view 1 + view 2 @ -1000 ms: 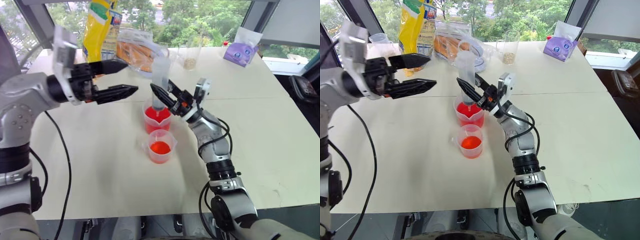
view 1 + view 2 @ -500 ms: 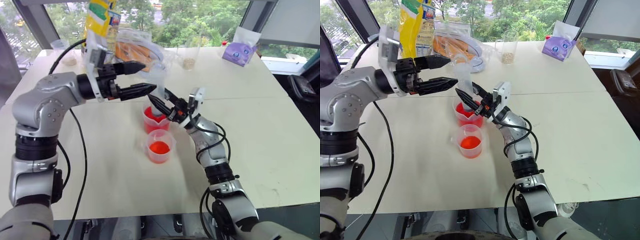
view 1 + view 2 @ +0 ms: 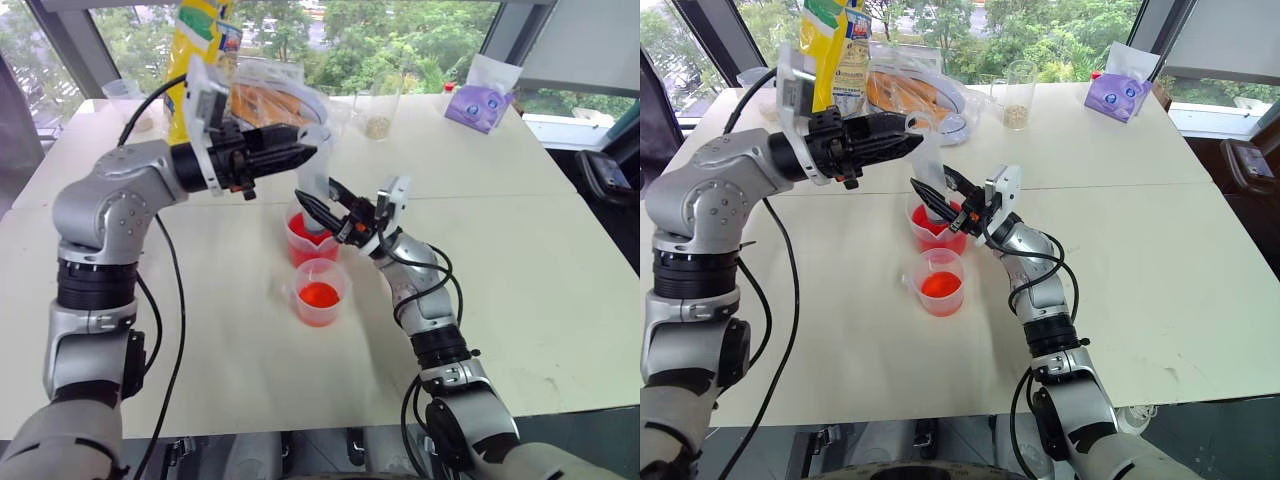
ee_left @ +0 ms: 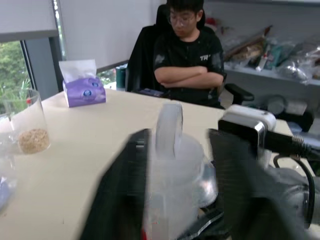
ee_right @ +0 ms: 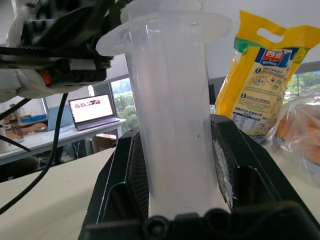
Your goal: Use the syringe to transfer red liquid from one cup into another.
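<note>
The clear syringe [image 3: 316, 180] stands upright with its tip down in the larger cup [image 3: 297, 240], which holds red liquid [image 3: 300, 250]. My right gripper [image 3: 322, 208] is shut on the syringe's barrel [image 5: 170, 110], a finger [image 5: 131, 170] pressed to each side. From the left, my left gripper [image 3: 303, 150] reaches the syringe's top and is closing around the plunger [image 4: 169, 127], which rises between its fingers [image 4: 125, 195]. The smaller cup [image 3: 320, 292] stands just in front of the larger one, with red liquid [image 3: 320, 297] in its bottom.
At the table's far side stand a yellow bag [image 3: 198, 50], a bagged loaf [image 3: 270, 100], a glass with grains [image 3: 378, 110] and a purple tissue pack [image 3: 482, 100]. A person [image 4: 187, 55] sits beyond the table. Bare tabletop [image 3: 520, 260] lies to the right.
My left gripper has moved right to the top of the syringe and gone from wide open to partly closed around the plunger. The right gripper and both cups have stayed put.
</note>
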Robot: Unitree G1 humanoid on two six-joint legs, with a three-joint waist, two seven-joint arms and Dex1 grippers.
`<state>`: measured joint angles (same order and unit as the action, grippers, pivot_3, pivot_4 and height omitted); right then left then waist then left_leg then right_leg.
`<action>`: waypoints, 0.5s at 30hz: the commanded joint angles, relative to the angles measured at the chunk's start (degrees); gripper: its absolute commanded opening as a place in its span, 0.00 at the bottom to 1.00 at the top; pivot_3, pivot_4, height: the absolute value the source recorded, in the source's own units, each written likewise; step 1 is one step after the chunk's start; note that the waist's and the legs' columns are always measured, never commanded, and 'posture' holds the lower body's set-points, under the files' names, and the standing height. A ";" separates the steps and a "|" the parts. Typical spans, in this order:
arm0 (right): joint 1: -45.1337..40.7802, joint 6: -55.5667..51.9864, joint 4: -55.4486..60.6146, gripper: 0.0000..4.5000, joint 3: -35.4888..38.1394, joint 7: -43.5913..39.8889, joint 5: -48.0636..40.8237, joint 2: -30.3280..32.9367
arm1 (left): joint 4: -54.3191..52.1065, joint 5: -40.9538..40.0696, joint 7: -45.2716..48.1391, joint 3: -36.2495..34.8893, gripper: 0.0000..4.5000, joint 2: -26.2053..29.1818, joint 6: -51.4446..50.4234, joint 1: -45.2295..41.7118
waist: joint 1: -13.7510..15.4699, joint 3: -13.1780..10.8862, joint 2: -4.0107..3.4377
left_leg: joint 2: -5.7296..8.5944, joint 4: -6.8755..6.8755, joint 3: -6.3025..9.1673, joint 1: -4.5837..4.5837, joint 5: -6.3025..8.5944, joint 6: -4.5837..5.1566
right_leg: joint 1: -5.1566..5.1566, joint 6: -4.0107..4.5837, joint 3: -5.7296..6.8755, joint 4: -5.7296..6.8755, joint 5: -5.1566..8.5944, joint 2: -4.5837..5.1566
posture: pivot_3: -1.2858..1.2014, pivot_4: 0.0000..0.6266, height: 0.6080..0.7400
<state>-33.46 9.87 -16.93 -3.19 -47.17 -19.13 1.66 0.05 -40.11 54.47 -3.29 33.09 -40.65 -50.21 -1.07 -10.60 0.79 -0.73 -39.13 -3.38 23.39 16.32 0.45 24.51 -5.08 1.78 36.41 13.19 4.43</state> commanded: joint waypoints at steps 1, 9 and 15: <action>-0.06 0.08 0.35 0.31 -0.74 -0.33 0.28 0.17 | -0.52 0.11 0.24 -0.86 0.01 -0.51 1.09 -1.73 | 0.03 0.00 0.00 | 0.00 0.00 0.00 0.00 0.00 0.00 | 0.00 0.00 0.00 0.00 0.00 0.00 | 0.52 0.24 1.00; -0.08 -0.89 0.47 0.31 -1.08 -0.42 0.32 0.48 | -0.07 2.31 1.27 0.14 0.01 -0.40 2.38 -2.20 | 0.06 0.00 0.00 | 0.00 0.00 0.01 -0.01 0.00 0.00 | -0.01 0.00 0.00 0.01 0.00 0.00 | 0.52 0.24 1.00; 0.14 -1.92 0.05 0.31 -1.78 -1.12 0.68 1.02 | 1.23 2.19 0.65 -1.31 0.01 -1.39 2.62 -5.77 | 0.09 0.00 0.00 | 0.00 -0.01 0.01 -0.01 -0.01 -0.01 | -0.02 0.00 0.00 0.01 0.00 0.00 | 0.52 0.24 1.00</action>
<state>-33.52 8.97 -16.91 -3.03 -47.20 -19.36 2.44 2.63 -37.50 55.77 -2.84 31.81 -39.58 -52.12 -0.98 -10.60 0.79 -0.72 -39.14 -3.37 23.38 16.31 0.44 24.49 -5.08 1.78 36.42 13.18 4.44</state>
